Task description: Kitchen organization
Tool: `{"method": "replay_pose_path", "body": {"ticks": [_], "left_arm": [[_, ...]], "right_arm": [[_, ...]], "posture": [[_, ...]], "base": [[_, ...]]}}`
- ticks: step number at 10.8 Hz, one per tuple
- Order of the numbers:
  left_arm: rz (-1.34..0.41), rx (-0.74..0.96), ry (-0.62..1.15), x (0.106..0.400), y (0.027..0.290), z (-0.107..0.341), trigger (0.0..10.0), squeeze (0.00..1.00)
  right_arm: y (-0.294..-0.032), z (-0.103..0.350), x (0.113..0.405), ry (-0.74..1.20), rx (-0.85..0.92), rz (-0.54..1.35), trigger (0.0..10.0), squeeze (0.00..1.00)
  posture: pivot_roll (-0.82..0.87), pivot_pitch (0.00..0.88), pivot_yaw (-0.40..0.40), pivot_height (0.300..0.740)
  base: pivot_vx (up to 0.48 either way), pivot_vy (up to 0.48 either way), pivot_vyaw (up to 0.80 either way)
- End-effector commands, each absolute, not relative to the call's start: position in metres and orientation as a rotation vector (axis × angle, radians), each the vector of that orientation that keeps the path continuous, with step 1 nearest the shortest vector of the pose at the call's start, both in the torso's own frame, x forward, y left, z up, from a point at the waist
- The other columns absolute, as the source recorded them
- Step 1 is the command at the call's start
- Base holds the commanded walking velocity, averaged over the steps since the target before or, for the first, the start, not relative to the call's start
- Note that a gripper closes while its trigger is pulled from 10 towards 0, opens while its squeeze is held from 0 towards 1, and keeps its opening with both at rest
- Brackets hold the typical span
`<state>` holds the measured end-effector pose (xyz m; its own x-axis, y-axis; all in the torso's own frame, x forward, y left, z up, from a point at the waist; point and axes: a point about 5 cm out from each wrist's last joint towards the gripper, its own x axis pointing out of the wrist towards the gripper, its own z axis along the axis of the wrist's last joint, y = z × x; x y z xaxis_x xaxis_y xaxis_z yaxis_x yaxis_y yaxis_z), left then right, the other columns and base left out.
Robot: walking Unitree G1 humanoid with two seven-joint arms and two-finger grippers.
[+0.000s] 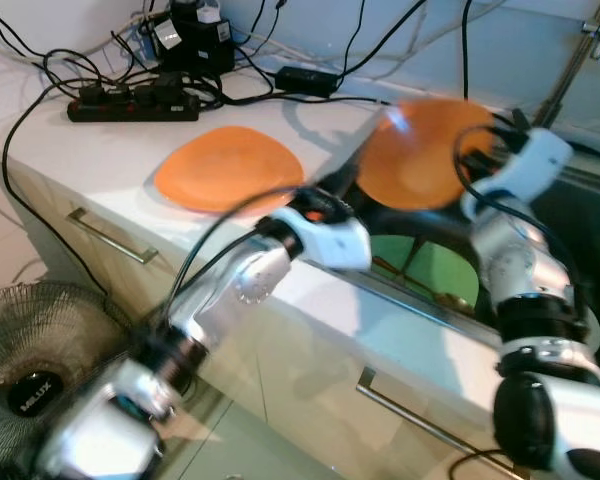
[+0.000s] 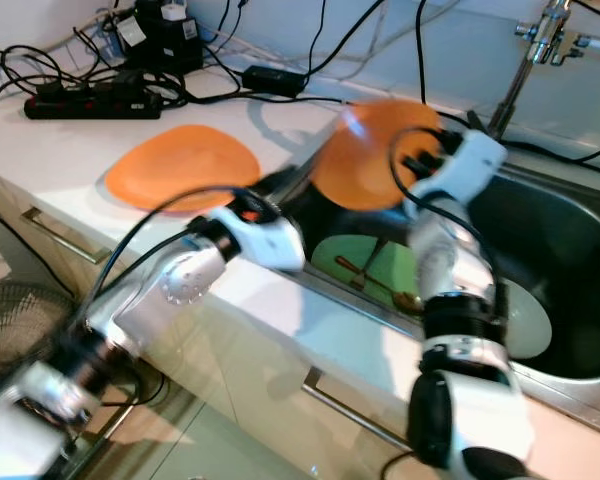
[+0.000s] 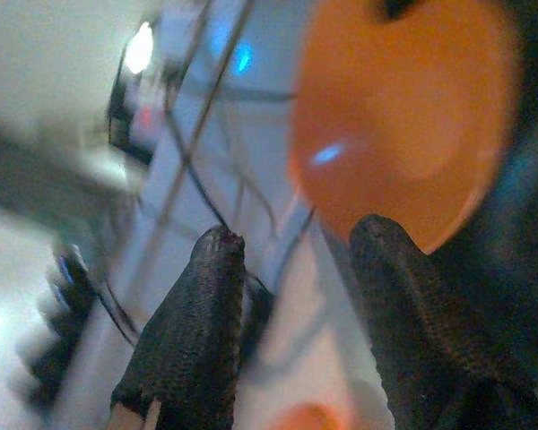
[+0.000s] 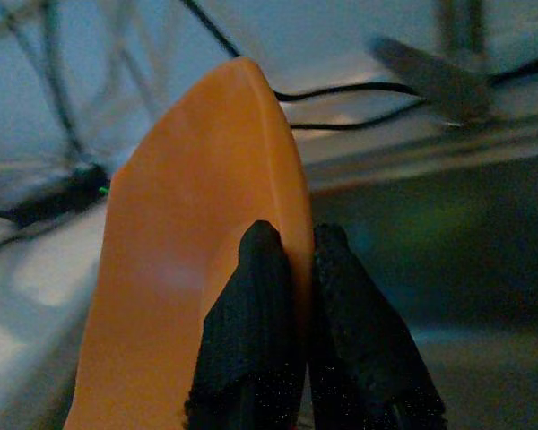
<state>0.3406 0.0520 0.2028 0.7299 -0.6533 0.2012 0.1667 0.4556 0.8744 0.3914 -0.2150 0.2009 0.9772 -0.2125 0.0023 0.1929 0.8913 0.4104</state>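
Currently: orange plate (image 4: 197, 269), likely rigid, light, slippery, pinched at rim by right end effector (image 4: 291, 260); left end effector (image 3: 291, 251) spread nearby.

Head stereo pair: looks forward and down from above the white countertop (image 1: 100, 150); both eyes share the flat orange plate lying on the counter (image 1: 230, 168), the black power strip (image 1: 132, 103) at upper left of the frame, the steel sink basin (image 2: 570, 270) at right and both silver arms.

Left wrist camera: very near, looks along its two black fabric-covered fingers (image 3: 197, 331) at lower frame; a blurred raised orange plate (image 3: 403, 116) sits upper right, also seen by the head pair.

Right wrist camera: very close, faces along its fingers (image 4: 260, 340) up the same raised plate's edge, with blurred counter cables behind.
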Motion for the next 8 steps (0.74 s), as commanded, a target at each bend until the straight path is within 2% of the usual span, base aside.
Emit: {"method": "replay_pose_path", "body": {"ticks": [1,2,5,8], "left_arm": [[-0.514,0.803,-0.503,0.343,0.059,0.204,10.0,0.00],[-0.492,0.615,-0.410,0.344,0.063,0.199,10.0,0.00],[-0.508,0.259,-0.208,0.344,0.074,0.181,10.0,0.00],[-0.515,0.163,-0.111,0.339,0.083,0.171,10.0,0.00]], "right_arm": [[-0.219,0.209,0.393,-0.089,0.369,-0.228,10.0,0.00],[-0.220,0.201,0.393,-0.065,0.250,-0.240,10.0,0.00],[-0.229,0.168,0.389,0.055,0.167,-0.295,10.0,0.00],[-0.233,0.145,0.385,0.175,0.154,-0.327,10.0,0.00]], "posture": [[0.18,0.053,0.003,0.740],[0.18,0.054,0.004,0.740],[0.18,0.056,0.006,0.740],[0.20,0.060,0.004,0.740]], "base": [[0.000,0.000,0.00],[0.000,0.000,0.00],[0.000,0.000,0.00],[0.000,0.000,0.00]]}}
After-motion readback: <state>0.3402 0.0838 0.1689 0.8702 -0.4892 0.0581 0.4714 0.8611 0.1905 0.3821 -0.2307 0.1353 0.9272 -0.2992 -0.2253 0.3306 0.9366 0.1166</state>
